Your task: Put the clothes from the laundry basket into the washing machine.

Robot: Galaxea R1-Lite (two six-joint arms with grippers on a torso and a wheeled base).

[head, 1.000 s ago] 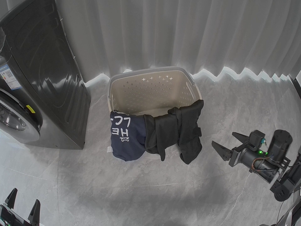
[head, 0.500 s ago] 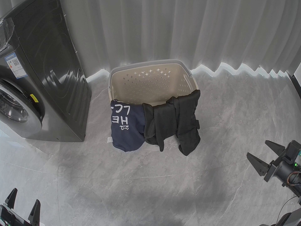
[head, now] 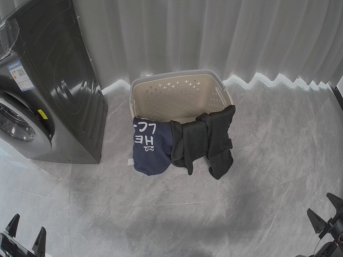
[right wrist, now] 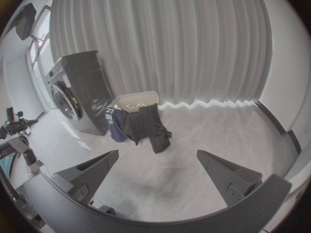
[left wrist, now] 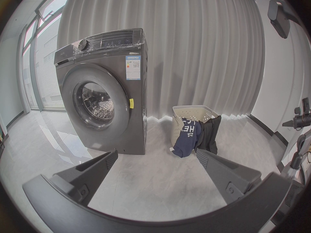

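Hanging over the near rim of the laundry basket point(head: 178, 74) are a navy shirt point(head: 152, 150) and a black garment point(head: 203, 140), neither of them gripped. The basket is seen at 12 o'clock in the head view, with the washing machine point(head: 60, 72) at 10 o'clock, its door seemingly shut. The right gripper point(head: 318, 202), held near the black garment a second ago, has been withdrawn to 4 o'clock, well apart from the basket, fingers spread and empty. The view itself has shifted only slightly. The left gripper point(head: 29, 222) is kept at 8 o'clock, likewise spread and empty. Nothing has been taken, so the task is judged unstarted. The door probably needs opening first.
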